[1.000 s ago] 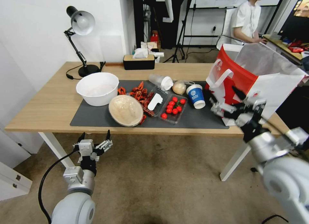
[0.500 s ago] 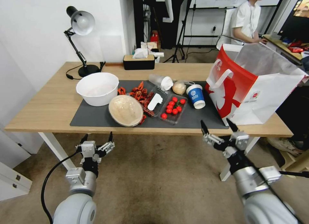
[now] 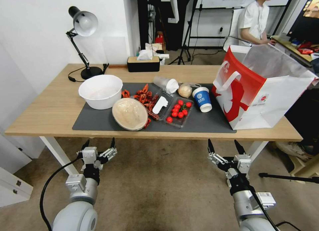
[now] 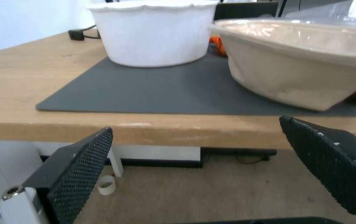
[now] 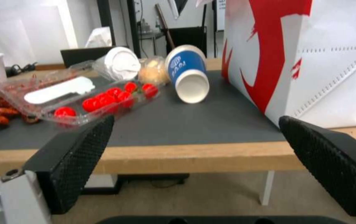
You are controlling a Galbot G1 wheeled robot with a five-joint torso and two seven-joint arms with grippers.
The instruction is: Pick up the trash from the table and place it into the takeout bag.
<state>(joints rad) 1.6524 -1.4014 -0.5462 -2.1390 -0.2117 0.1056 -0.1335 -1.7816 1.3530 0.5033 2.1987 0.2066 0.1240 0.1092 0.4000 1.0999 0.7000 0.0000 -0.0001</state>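
Observation:
The trash lies on the dark mat [image 3: 99,123]: a round tan bowl [image 3: 130,113], a clear plastic cup with a white lid [image 3: 167,84] on its side, a beige wrapped ball [image 3: 185,90] and a blue-and-white paper cup [image 3: 202,98]. At the table's right end the red-and-white takeout bag [image 3: 262,88] stands open. My left gripper [image 3: 99,143] hangs open in front of the table's front edge, facing the tan bowl [image 4: 302,62]. My right gripper [image 3: 223,144] is open too, in front of the edge, facing the paper cup [image 5: 186,73] and the bag [image 5: 311,56].
A big white bowl [image 3: 100,91] sits left of the tan bowl. Red crayfish shells [image 3: 146,98] and a clear tray of cherry tomatoes [image 3: 179,110] lie mid-mat. A desk lamp [image 3: 83,25] and tissue box [image 3: 143,63] stand at the back edge.
My right gripper has drawn back from beside the takeout bag and dropped to in front of the table's front edge, still open. The left gripper has barely moved.

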